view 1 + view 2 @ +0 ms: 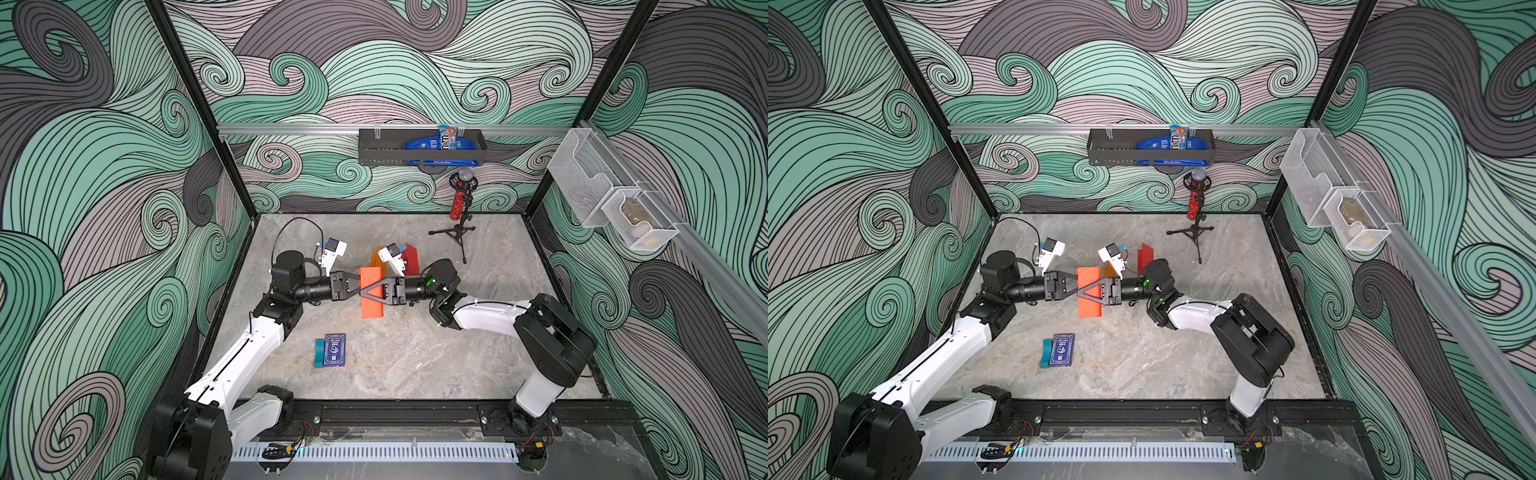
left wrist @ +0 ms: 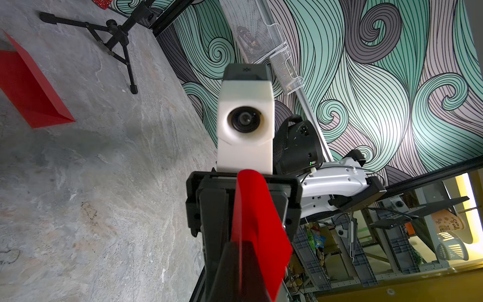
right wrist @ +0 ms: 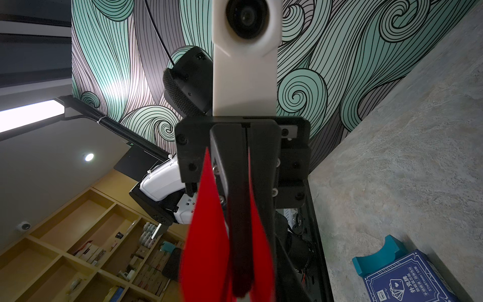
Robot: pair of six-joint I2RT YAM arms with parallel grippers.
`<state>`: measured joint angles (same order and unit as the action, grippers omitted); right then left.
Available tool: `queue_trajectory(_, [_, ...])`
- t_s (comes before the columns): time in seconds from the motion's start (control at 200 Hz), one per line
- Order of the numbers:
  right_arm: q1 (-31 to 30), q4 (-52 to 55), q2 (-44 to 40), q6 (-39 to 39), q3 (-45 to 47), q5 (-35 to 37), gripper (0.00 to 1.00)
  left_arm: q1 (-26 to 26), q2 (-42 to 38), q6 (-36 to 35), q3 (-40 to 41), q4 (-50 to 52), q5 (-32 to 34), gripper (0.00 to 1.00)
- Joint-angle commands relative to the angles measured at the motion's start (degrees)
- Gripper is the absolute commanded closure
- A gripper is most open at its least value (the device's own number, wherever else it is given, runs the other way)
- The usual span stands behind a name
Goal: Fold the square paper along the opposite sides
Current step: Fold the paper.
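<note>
Square paper [image 1: 370,301] stands upright between your two facing grippers. Your left gripper [image 1: 357,286] clenched tight, paper layers either side of its fingers. Your right gripper [image 1: 363,292] part-open, straddling paper; squeeze unclear. Table [image 1: 415,357] beneath.

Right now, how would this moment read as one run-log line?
phase: mid-fold | paper: bent, between both grippers | left gripper: shut on paper | right gripper: around paper, grip unclear

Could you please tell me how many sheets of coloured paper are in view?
3: an orange sheet gripped by the left claw, a folded red sheet standing behind, and a darker orange piece beside it, mostly hidden by the right wrist camera.
</note>
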<state>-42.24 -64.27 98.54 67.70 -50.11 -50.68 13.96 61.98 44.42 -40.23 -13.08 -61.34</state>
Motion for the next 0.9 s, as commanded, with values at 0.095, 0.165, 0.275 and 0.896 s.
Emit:
queue_trajectory(0.095, [-1.2, -2.1, 0.4, -0.7, -1.8, -4.8, 0.78, -0.2, -0.5, -1.4, -1.0, 0.5, 2.5, 1.00])
queue_trajectory(0.165, [-1.3, -2.2, 0.4, -0.6, -1.7, -5.0, 0.77, -0.2, -0.4, -1.7, -1.1, 0.8, 2.6, 1.00])
queue_trajectory(0.275, [-1.3, -2.2, 0.3, -0.7, -1.5, -5.3, 0.79, -0.2, -0.2, -2.3, -1.6, 1.6, 2.9, 1.00])
queue_trajectory(0.896, [-1.0, -1.3, -2.1, -1.3, -0.6, -5.9, 0.86, -0.3, 0.4, -5.8, -5.0, 7.5, 6.6, 0.84])
